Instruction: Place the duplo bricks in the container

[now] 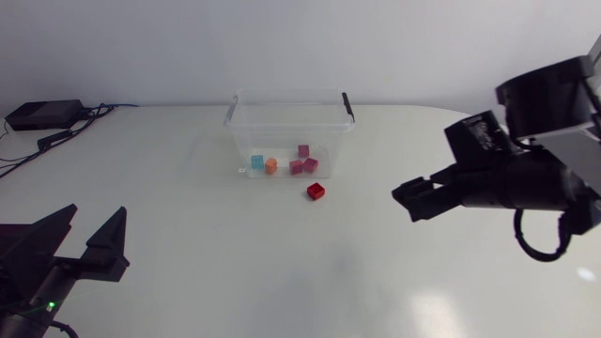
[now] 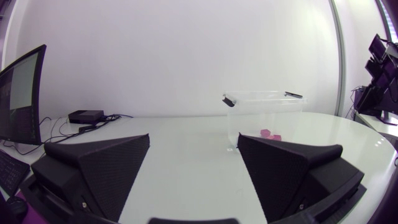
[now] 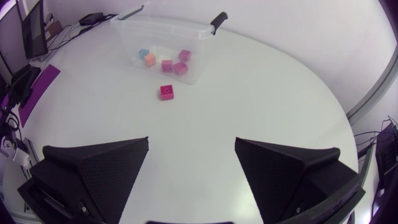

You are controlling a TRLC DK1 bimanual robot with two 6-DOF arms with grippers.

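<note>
Left tool (image 2: 193,140), right tool (image 3: 191,140) spread; container (image 1: 282,93) with blue, orange, pink bricks (image 1: 297,166); 1 red brick (image 1: 316,192) outside.

Too small to tell: studs on bricks (image 1: 302,166) in container (image 1: 233,120). Cropped at head-view edges: left arm (image 1: 28,258), right arm (image 1: 526,178).

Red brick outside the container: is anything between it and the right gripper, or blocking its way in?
Nothing visible. Only bare table separates the right gripper from the red brick; there is no container wall it must clear.
</note>
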